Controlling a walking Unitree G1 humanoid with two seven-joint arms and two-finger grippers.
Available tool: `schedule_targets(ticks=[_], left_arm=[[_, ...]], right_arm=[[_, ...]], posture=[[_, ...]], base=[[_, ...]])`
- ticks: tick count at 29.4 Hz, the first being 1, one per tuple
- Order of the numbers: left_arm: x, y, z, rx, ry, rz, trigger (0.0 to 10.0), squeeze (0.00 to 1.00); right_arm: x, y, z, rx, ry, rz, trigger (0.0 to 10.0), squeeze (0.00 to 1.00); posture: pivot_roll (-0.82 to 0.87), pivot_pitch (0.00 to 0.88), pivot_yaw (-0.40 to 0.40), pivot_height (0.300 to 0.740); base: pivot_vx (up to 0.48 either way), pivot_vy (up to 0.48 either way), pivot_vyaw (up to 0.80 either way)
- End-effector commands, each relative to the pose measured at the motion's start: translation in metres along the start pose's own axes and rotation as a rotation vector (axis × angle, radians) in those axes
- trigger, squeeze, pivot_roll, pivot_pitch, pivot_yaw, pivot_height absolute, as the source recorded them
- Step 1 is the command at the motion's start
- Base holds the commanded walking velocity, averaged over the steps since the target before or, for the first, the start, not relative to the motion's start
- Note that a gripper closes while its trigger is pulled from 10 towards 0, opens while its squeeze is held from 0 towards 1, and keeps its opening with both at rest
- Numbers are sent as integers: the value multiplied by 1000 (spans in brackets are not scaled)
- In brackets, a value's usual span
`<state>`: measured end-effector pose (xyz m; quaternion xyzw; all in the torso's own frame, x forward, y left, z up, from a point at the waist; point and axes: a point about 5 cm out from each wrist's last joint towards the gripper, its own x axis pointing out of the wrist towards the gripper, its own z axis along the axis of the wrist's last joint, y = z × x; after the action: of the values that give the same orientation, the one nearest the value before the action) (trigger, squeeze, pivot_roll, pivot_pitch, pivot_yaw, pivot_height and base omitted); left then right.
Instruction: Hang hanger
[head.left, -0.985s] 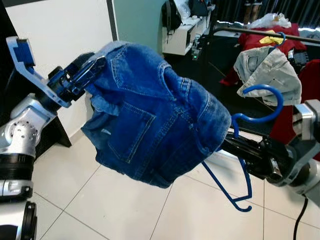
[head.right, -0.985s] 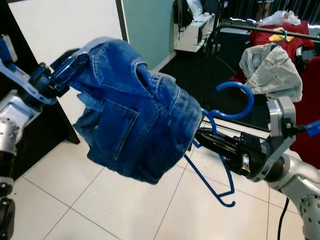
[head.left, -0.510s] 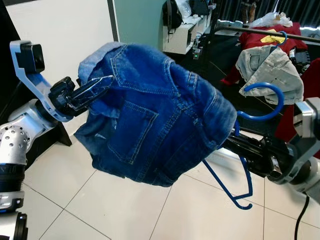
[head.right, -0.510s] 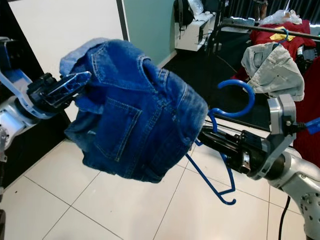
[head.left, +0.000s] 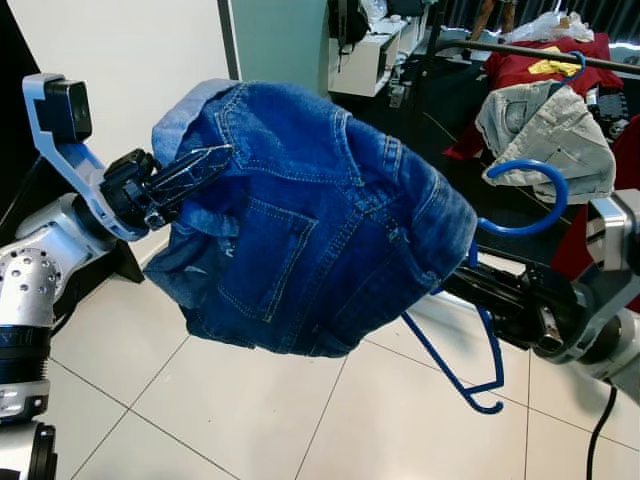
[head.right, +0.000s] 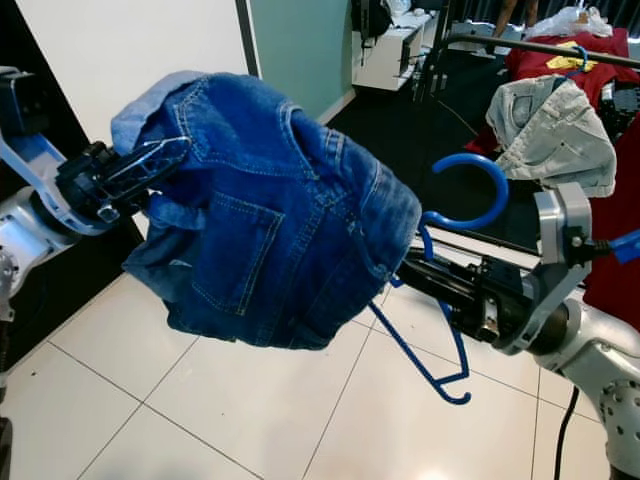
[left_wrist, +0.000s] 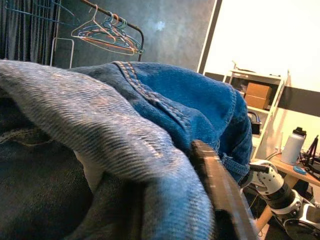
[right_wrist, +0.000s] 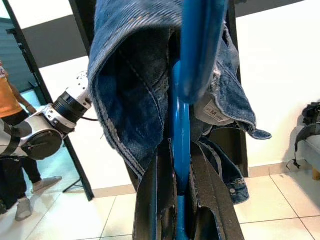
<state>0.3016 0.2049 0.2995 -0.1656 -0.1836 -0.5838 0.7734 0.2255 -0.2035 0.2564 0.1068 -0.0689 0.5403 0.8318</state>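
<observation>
A pair of blue denim shorts (head.left: 310, 230) hangs bunched in mid-air between my two arms, draped over a blue plastic hanger. The hanger's hook (head.left: 535, 200) sticks up to the shorts' right and its lower bar (head.left: 450, 365) slants out below the cloth. My right gripper (right_wrist: 179, 152) is shut on the hanger's stem, its fingers (head.left: 500, 300) reaching in under the cloth from the right. My left gripper (head.left: 205, 165) is shut on the shorts' leg hem at the upper left, with denim folded over one finger (left_wrist: 220, 185).
At the back right a clothes rail (head.left: 520, 48) carries a grey garment (head.left: 545, 125) and red clothes (head.left: 515, 72). A white shelf unit (head.left: 370, 60) stands behind. A white panel (head.left: 120, 50) is on the left, tiled floor (head.left: 250, 420) below. A person (right_wrist: 12, 145) stands beyond my left arm.
My left gripper has dropped a little and swung rightward with the leg hem, so the shorts sit wider over the hanger. The right gripper and hanger have barely moved.
</observation>
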Motion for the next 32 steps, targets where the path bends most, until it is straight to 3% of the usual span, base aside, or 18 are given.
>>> schedule_targets(ticks=[1,3,10,13,15,19,23,28,29,32], left_arm=[[-6,-4,-3,-2,64,-22,0,0],[-6,-4,-3,-2,64,-22,0,0],[-47,-14,-3,-61,210,-54,0,0],[-49,-14,-3,-66,218,-60,0,0],[-66,-19,-2,-115,278,-91,0,0],[-79,-19,2,-125,346,-100,0,0],[-75,-15,12,-69,339,-104,0,0],[-66,-13,20,-34,293,-122,0,0],[-57,-16,28,-32,232,-176,0,0],[-49,-23,37,-60,167,-257,0,0]], right_arm=[[1,3,12,-37,-74,20,10000,0],[1,3,12,-37,-74,20,10000,0],[-12,-1,53,-57,-346,8,10000,0],[-13,-2,54,-55,-354,6,10000,0],[-17,-1,54,-29,-338,16,10000,0],[-20,0,48,24,-265,43,10000,0],[-18,-2,32,60,-163,37,10000,0],[-13,-3,21,75,-122,23,10000,0],[-10,-6,17,76,-128,-18,10000,0],[-9,-14,18,67,-156,-82,10000,0]], posture=[[9,79,37,740],[9,79,37,740],[9,82,38,740],[9,82,38,740],[2,87,34,740],[1,87,32,740],[3,85,29,740],[4,84,27,740],[4,84,27,740],[3,83,30,740]], base=[[0,0,0],[0,0,0],[0,0,0],[0,0,0],[0,0,0],[0,0,0],[0,0,0],[0,0,0],[0,0,0],[0,0,0]])
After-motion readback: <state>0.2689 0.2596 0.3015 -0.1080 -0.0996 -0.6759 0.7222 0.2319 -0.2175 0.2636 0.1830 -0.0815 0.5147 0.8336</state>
